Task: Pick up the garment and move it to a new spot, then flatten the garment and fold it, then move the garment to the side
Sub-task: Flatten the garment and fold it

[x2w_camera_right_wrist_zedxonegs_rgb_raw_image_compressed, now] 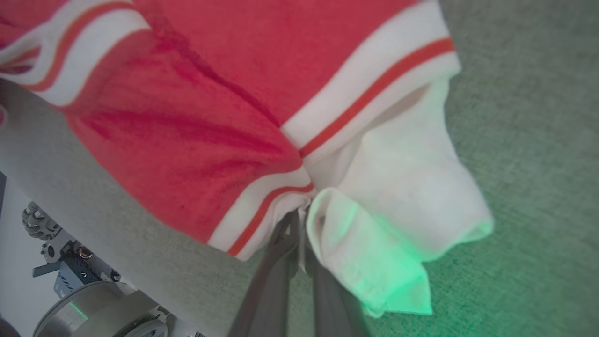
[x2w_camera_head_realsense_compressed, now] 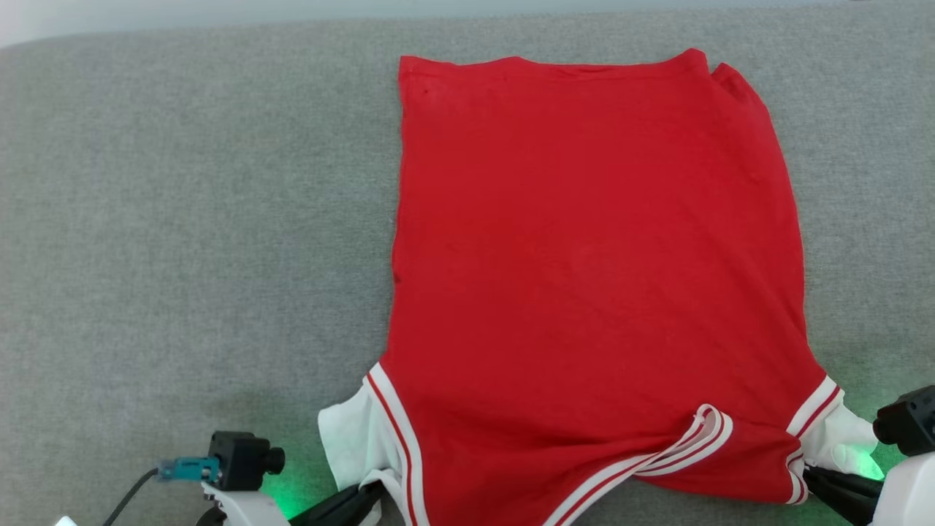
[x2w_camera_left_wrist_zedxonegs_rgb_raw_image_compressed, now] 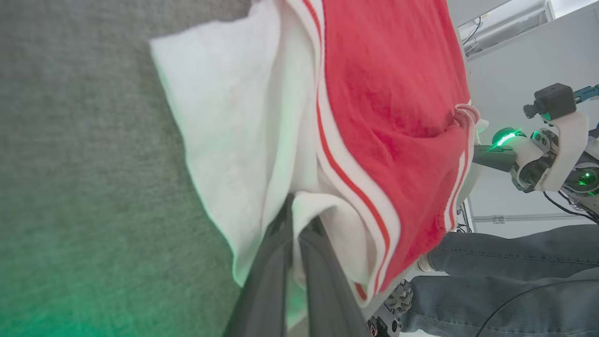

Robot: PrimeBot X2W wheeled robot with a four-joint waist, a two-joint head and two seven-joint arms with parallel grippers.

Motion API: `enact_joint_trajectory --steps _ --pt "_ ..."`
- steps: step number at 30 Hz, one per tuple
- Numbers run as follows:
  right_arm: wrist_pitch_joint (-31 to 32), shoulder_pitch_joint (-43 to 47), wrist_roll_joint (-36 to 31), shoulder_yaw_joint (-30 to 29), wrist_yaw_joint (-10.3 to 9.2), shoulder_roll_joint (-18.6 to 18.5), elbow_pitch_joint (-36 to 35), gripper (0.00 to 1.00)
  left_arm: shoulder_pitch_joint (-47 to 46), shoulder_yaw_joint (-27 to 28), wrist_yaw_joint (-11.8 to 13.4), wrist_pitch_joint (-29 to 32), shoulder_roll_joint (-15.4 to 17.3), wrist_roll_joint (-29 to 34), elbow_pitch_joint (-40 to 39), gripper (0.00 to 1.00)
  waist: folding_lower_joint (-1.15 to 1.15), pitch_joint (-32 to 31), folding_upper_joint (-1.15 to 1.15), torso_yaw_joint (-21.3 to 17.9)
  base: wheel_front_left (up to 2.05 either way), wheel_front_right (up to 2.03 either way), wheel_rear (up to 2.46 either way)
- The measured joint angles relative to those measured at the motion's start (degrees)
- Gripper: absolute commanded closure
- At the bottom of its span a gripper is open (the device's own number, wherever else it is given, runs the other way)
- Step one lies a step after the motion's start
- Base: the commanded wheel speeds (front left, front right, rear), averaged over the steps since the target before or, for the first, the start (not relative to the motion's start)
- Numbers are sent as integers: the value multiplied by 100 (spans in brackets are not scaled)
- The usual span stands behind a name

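Observation:
The red garment (x2w_camera_head_realsense_compressed: 592,277) lies spread back-up on the grey surface, hem far from me, white sleeves and striped trim near me; its letters and number are hidden. My left gripper (x2w_camera_head_realsense_compressed: 372,495) is shut on the white left sleeve (x2w_camera_left_wrist_zedxonegs_rgb_raw_image_compressed: 243,126) by its shoulder seam, cloth pinched between the fingers (x2w_camera_left_wrist_zedxonegs_rgb_raw_image_compressed: 271,262). My right gripper (x2w_camera_head_realsense_compressed: 807,475) is shut on the right sleeve (x2w_camera_right_wrist_zedxonegs_rgb_raw_image_compressed: 402,187) where the striped trim (x2w_camera_right_wrist_zedxonegs_rgb_raw_image_compressed: 374,89) meets the white cloth. The collar trim (x2w_camera_head_realsense_compressed: 701,438) is folded over near the front edge.
The grey fabric surface (x2w_camera_head_realsense_compressed: 182,256) stretches wide to the left of the garment. Its front edge runs just below the grippers. A person's legs in jeans (x2w_camera_left_wrist_zedxonegs_rgb_raw_image_compressed: 505,267) and the robot's wheeled base (x2w_camera_right_wrist_zedxonegs_rgb_raw_image_compressed: 93,309) show beyond that edge.

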Motion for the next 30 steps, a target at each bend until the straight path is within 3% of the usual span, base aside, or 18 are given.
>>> enact_joint_trajectory --steps 1,2,8,14,19,24,30 --pt "-43 -13 -47 -2 18 33 23 51 -7 0 -9 -3 -11 12 27 100 0 4 0 -15 0 0 0" --pt "-73 -13 -51 -12 21 76 43 1 -8 1 -20 -5 -18 19 45 100 0 7 0 -32 0 0 0" --pt "-261 8 36 -350 11 70 -421 0 -3 -4 -59 -81 -29 29 76 100 0 -9 0 -120 0 0 0" --pt "81 458 366 -1418 -31 -453 -1412 0 -7 -11 -48 -125 -24 125 -12 100 0 2 0 -57 0 0 0" --pt "624 312 503 -2342 -31 -641 -1822 0 -102 -49 -41 -104 -83 249 -111 100 0 76 0 72 0 0 0" --pt "1010 -1057 242 -2541 -31 -414 -1345 0 -337 -90 -44 -3 -224 398 -147 100 0 238 0 266 0 0 0" --pt "1424 -3300 -704 -1645 -31 208 133 0 -656 -115 -116 43 -475 509 -107 100 0 536 0 548 0 0 0"
